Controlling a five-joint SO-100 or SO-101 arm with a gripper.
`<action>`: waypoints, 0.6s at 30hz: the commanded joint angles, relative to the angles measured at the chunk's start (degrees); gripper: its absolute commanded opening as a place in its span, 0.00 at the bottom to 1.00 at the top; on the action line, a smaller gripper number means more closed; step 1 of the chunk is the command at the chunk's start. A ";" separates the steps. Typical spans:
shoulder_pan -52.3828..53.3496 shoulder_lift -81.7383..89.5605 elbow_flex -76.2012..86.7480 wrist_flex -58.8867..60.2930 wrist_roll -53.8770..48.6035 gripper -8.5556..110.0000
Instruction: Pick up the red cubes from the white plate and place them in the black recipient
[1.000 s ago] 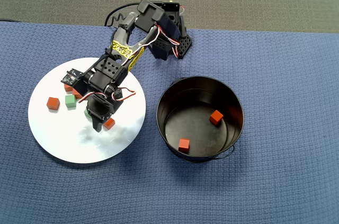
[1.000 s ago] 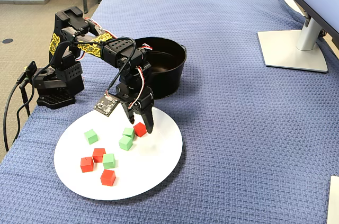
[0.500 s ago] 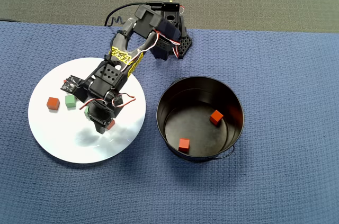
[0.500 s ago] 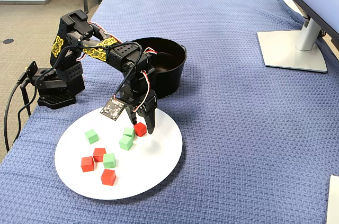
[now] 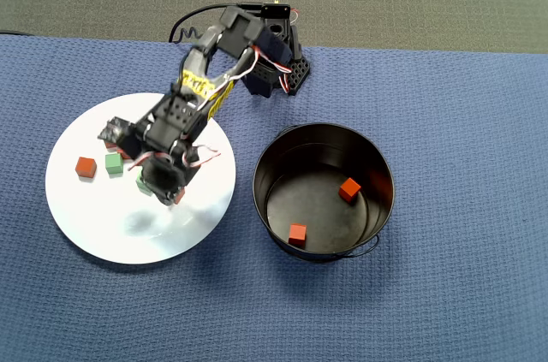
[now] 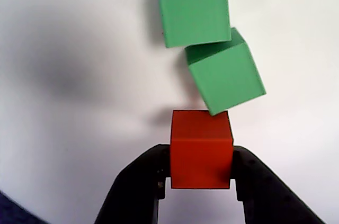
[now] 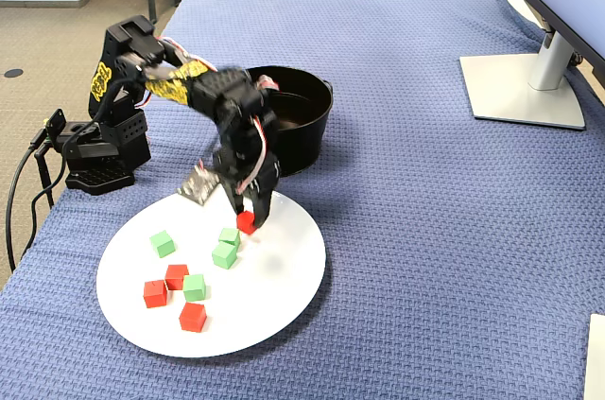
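Wrist view shows the claw (image 6: pixel 201 181) gripping a red cube (image 6: pixel 201 150) touching a green cube (image 6: pixel 225 78). Best lift straight off the plate (image 6: pixel 79 75), then swing to the bucket (image 5: pixel 377 157).

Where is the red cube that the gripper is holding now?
In the wrist view the red cube sits between the gripper fingers at bottom centre, over the white plate, with the nearer of two green cubes just above it.

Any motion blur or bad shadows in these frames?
Fixed view: arm's forearm and pincer are smeared by motion, the rest is sharp. Overhead view: pincer end slightly soft, with a faint grey shadow on the white plate. Wrist view: sharp on the red cube, with a broad soft shadow on the plate at left.
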 commanded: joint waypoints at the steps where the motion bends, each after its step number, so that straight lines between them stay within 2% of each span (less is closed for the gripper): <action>1: -1.14 11.78 -3.25 2.37 3.87 0.07; 6: -7.56 24.08 0.09 2.72 7.47 0.07; 12: -24.43 39.64 8.53 -0.44 12.57 0.07; 18: -41.48 41.66 10.90 -1.14 13.97 0.07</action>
